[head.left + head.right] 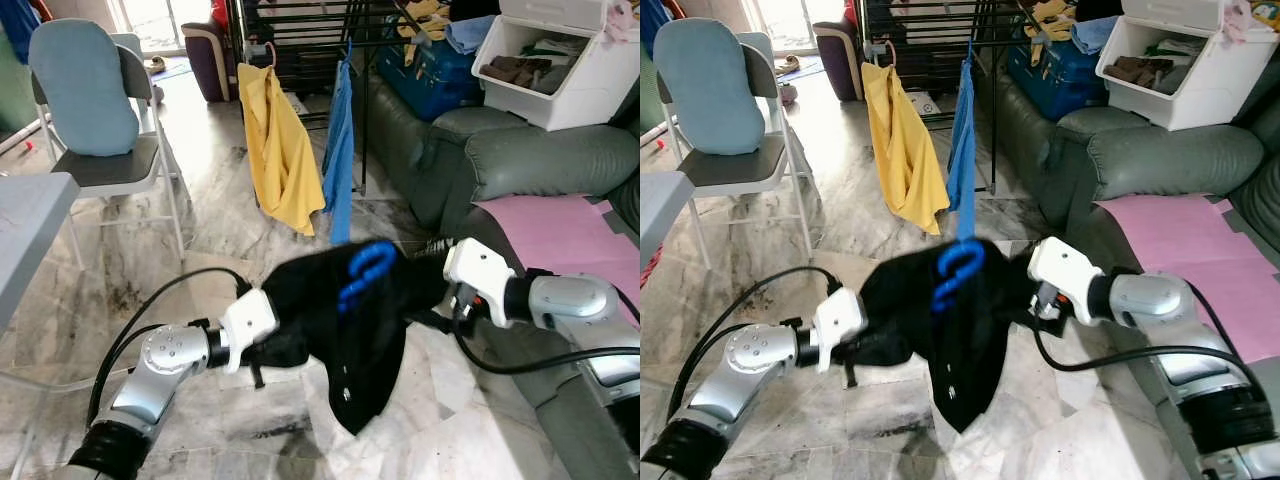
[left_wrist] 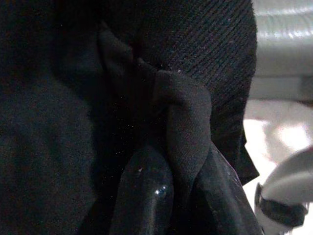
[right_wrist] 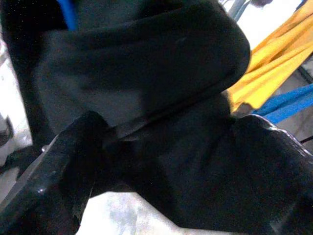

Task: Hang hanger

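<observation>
- a black garment [image 1: 340, 330] on a blue hanger [image 1: 365, 272] is held up between the two arms, above the marble floor [image 1: 220, 230], near the middle of the scene; its lower end hangs down toward the floor.
- the hanger's blue hook pokes out of the top of the cloth and looks blurred.
- left pincer [image 2: 183, 196] is clenched on a fold of the black garment at its left side; the cloth is pinched between the two black fingers [image 2: 144, 196].
- right pincer [image 3: 161, 147] grips the garment's right side, its fingers wrapped in the dark cloth.
- farther off stands a black drying rack [image 1: 310, 40], with a yellow shirt [image 1: 280, 150] and a blue cloth [image 1: 340, 150] hanging from it.
- a grey sofa [image 1: 520, 160] runs along the right, with a pink sheet [image 1: 560, 230] on its seat and a white storage bin [image 1: 565, 65] on its back.
- at far left is a folding chair [image 1: 110, 150] with a light blue cushion [image 1: 80, 90]; a table [image 1: 25, 215] edge shows at the left.
</observation>
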`<state>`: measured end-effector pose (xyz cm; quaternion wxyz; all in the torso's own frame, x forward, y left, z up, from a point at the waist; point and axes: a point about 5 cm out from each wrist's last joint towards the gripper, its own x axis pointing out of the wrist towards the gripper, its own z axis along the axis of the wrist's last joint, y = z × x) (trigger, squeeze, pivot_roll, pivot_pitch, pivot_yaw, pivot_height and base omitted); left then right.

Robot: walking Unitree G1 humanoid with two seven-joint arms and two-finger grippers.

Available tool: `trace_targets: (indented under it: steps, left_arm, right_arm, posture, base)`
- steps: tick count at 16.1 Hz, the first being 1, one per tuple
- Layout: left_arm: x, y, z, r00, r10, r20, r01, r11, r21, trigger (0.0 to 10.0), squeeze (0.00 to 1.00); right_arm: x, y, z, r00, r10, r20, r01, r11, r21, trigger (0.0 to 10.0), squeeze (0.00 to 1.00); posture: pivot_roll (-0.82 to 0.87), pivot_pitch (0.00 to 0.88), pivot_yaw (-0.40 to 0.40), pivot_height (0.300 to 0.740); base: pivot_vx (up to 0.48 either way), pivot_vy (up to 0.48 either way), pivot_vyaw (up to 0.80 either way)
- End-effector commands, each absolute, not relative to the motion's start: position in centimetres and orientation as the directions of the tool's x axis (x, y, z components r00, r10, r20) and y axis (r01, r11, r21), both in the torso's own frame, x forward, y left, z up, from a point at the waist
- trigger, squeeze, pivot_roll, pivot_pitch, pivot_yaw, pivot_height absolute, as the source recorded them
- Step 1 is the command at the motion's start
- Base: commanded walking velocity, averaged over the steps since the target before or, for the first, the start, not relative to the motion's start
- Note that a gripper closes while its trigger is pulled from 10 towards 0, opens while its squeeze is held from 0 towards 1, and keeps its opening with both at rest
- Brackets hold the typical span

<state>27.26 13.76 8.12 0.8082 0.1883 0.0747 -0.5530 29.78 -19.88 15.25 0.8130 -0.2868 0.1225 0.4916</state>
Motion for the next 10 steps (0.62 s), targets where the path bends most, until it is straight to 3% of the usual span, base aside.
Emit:
trace_targets:
  steps: [1, 6, 8, 9, 10]
  left_arm:
    - [27.0, 12.9, 9.1, 0.324, -0.896, -0.304, 0.928, 0.238, 0.286, 10.0, 0.0]
    - [26.5, 12.8, 8.9, 0.291, -0.901, -0.321, 0.938, 0.202, 0.282, 10.0, 0.0]
    - [26.5, 12.5, 9.2, 0.291, -0.907, -0.305, 0.935, 0.204, 0.289, 10.0, 0.0]
    - [26.5, 12.4, 9.3, 0.288, -0.909, -0.301, 0.936, 0.2, 0.29, 10.0, 0.0]
    - [26.3, 12.4, 9.4, 0.279, -0.912, -0.3, 0.937, 0.19, 0.293, 10.0, 0.0]
  right_arm:
    - [29.9, -19.6, 15.6, 0.441, 0.747, -0.497, -0.891, 0.298, -0.344, 10.0, 0.0]
    - [30.4, -19.7, 16.1, 0.411, 0.751, -0.517, -0.899, 0.241, -0.364, 10.0, 0.0]
    - [30.1, -20.5, 15.0, 0.384, 0.739, -0.554, -0.919, 0.245, -0.31, 6.5, 0.0]
    - [30.1, -20.8, 14.7, 0.378, 0.735, -0.563, -0.923, 0.252, -0.291, 0.0, 0.0]
    - [30.0, -21.4, 14.2, 0.365, 0.731, -0.576, -0.93, 0.263, -0.256, 0.0, 0.0]
  posture:
    - [-0.13, 0.0, -0.001, 0.74]
    - [-0.13, 0.0, 0.0, 0.74]
    - [-0.13, 0.0, -0.001, 0.74]
    - [-0.13, 0.0, -0.003, 0.74]
    - [-0.13, 0.0, -0.003, 0.74]
  base:
    - [0.0, 0.0, 0.0]
    - [0.0, 0.0, 0.0]
    - [0.0, 0.0, 0.0]
    - [0.0, 0.0, 0.0]
    - [0.0, 0.0, 0.0]
